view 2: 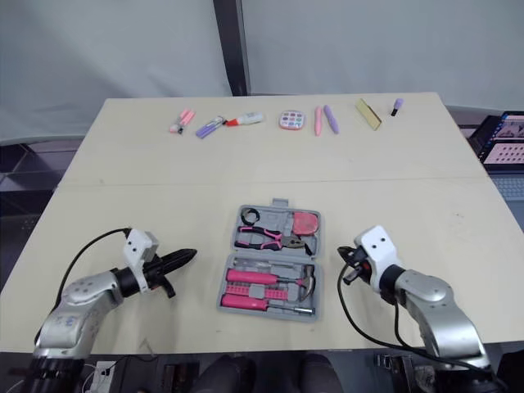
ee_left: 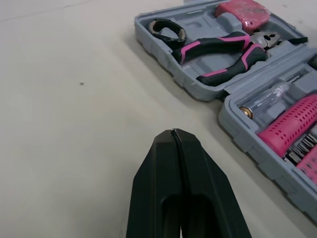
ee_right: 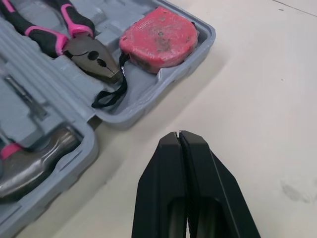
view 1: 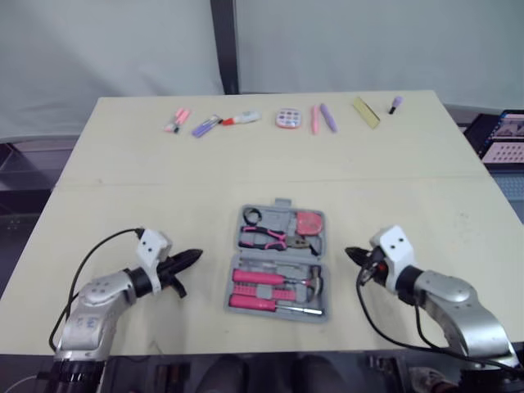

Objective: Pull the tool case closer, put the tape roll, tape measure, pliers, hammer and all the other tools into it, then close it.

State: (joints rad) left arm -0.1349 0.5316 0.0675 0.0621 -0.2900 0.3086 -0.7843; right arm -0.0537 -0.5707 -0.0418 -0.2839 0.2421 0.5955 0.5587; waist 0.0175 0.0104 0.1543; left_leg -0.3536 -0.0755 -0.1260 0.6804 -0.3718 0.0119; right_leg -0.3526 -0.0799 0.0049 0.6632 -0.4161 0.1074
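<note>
**Table surface: contents**

Beige table (view 1: 123,213) with a seam running across it at mid-depth. An open grey tool case (view 1: 275,218) lies flat in the near half, centred. Far edge, a row well apart from the case:
- pink markers (view 1: 176,120)
- purple marker (view 1: 205,125)
- red-and-white marker (view 1: 242,119)
- round pink item (view 1: 287,119)
- pink pen (view 1: 314,119)
- purple pen (view 1: 328,117)
- yellow strip (view 1: 366,112)
- small purple item (view 1: 395,104)

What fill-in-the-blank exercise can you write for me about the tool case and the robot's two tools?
1. The grey tool case lies ____ on the table.
2. In it, the pliers lie between the black tape roll and the pink ____.
3. The left tool has its fingers ____.
4. The right tool holds ____.
Missing words: open; tape measure; shut; nothing.
</note>
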